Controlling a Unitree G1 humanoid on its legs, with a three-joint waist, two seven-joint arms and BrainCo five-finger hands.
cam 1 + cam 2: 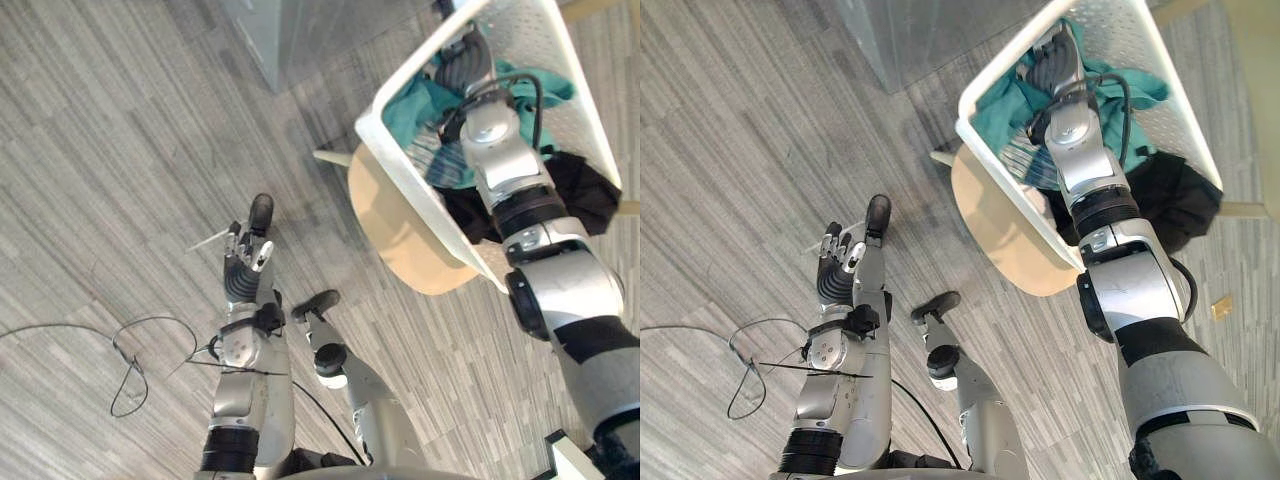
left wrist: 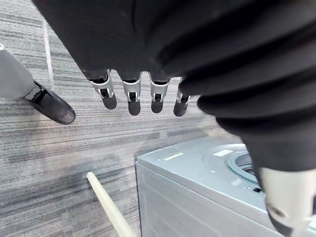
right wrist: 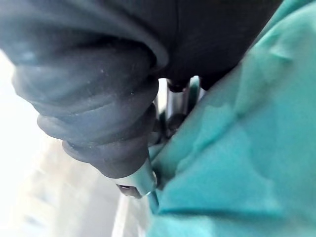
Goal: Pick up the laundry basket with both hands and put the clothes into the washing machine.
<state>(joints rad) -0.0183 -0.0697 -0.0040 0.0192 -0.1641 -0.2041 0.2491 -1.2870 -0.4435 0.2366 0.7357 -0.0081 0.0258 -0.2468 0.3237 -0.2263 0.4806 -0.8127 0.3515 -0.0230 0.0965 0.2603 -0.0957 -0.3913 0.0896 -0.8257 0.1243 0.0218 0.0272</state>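
A stool (image 1: 400, 245) bears the basket (image 1: 410, 185), with the washing machine (image 2: 197, 197) nearby. Our left hand (image 1: 243, 272) hangs with fingers (image 2: 133, 98) straight. Our right hand (image 1: 462, 62) sits among the clothes (image 1: 415, 105); we cannot tell its grip.

Laundry basket (image 1: 530, 40) sat on a round stool (image 1: 400, 235) at front right. Clothes (image 1: 420, 105) lay in the basket, and one garment (image 1: 580, 190) hung over its right side. Right hand (image 1: 462, 62) was inside the basket among the clothes. Washing machine (image 1: 290, 35) stood on the floor (image 1: 100, 150) behind and left of the stool. Left hand (image 1: 245, 265) hung over the floor, well left of the basket.
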